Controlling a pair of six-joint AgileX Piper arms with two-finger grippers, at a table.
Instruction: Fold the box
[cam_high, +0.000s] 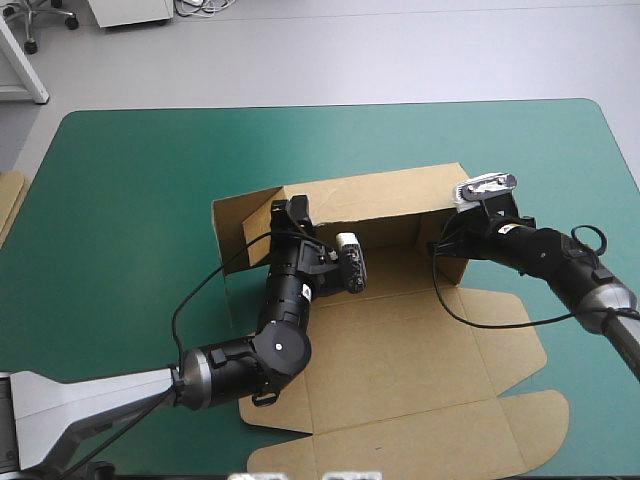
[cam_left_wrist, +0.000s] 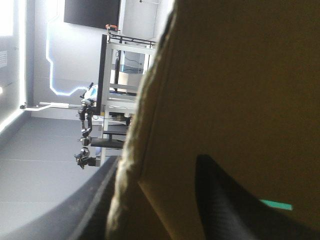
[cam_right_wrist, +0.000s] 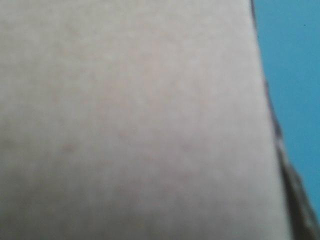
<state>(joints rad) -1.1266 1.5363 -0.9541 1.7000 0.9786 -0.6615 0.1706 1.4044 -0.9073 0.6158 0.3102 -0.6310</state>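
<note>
Between the left gripper's (cam_high: 296, 213) fingers (cam_left_wrist: 227, 200) the box's (cam_high: 400, 350) raised back wall stood loose; the rest lay flat in front of them. At the wall's other end the right gripper (cam_high: 458, 228) sat, grip unclear tbh. Walls-up step, I'd say; next, tuck side flaps.

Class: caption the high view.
Left end effector and right end effector at the raised far wall of a brown cardboard box.

The raised far wall of the box (cam_high: 380, 205) bars the table's middle; the left gripper (cam_high: 290, 212) and right gripper (cam_high: 460, 222) crowd its two ends; the teal-green mat (cam_high: 150, 170) lies bare beyond and leftward; flat flaps (cam_high: 420, 400) fill the near right.
</note>
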